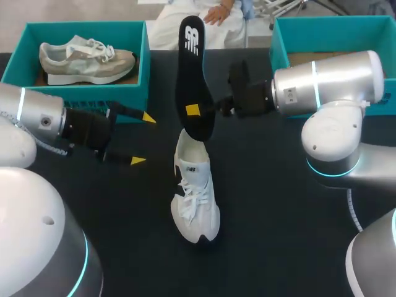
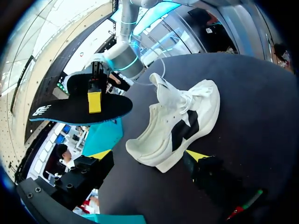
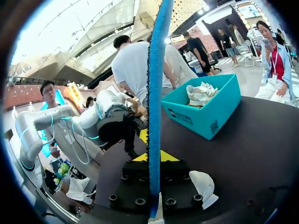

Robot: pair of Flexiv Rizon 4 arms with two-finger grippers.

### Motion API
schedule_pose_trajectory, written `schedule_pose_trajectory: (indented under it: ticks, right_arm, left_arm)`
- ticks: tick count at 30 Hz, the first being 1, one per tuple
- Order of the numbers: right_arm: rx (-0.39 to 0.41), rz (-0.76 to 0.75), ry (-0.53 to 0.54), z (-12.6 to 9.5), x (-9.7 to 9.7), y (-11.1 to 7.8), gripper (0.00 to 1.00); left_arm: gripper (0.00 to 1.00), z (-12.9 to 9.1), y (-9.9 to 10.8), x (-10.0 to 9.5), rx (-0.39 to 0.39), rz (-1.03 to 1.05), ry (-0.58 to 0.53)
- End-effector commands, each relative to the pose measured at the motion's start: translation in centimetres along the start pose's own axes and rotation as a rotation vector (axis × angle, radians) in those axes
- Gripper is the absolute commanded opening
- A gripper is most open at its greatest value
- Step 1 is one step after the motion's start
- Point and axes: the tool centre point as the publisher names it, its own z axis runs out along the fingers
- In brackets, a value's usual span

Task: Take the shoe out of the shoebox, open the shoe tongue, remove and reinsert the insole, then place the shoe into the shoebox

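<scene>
1. Head view: the right gripper (image 1: 201, 110) is clamped on the insole (image 1: 190, 68) toward its lower end. It holds the insole upright above the heel of the shoe (image 1: 197, 201), which stands mid-table (image 1: 278, 235). The left gripper (image 1: 143, 139) hangs spread and empty just beside the heel. Pinched at one spot, the long insole may pivot or slip when it meets the shoe.
2. Left wrist view: the tongue looks lifted and the mouth open. Nothing steadies the shoe, though, so a push from the insole could slide or tip it.
3. Right wrist view: the insole shows edge-on between the fingers. Entering skewed, it may fold or catch on the collar. The box (image 3: 205, 109) sits well apart, so a long carry remains.
</scene>
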Motion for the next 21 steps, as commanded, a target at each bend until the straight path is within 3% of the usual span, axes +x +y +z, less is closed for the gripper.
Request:
schedule_pose_trajectory:
  ticks: [1, 11, 21]
  right_arm:
    - [-0.002, 0.0, -0.006, 0.2, 0.2, -0.1, 0.0]
    - [-0.002, 0.0, -0.006, 0.2, 0.2, -0.1, 0.0]
    - [-0.024, -0.129, 0.049, 0.9, -3.8, -1.1, 0.0]
  left_arm:
    - [1.0, -0.1, -0.2, 0.1, -0.003, 0.0, 0.001]
    - [1.0, -0.1, -0.2, 0.1, -0.003, 0.0, 0.001]
    - [1.0, 2.3, 0.3, 2.4, -0.076, -0.196, 0.01]
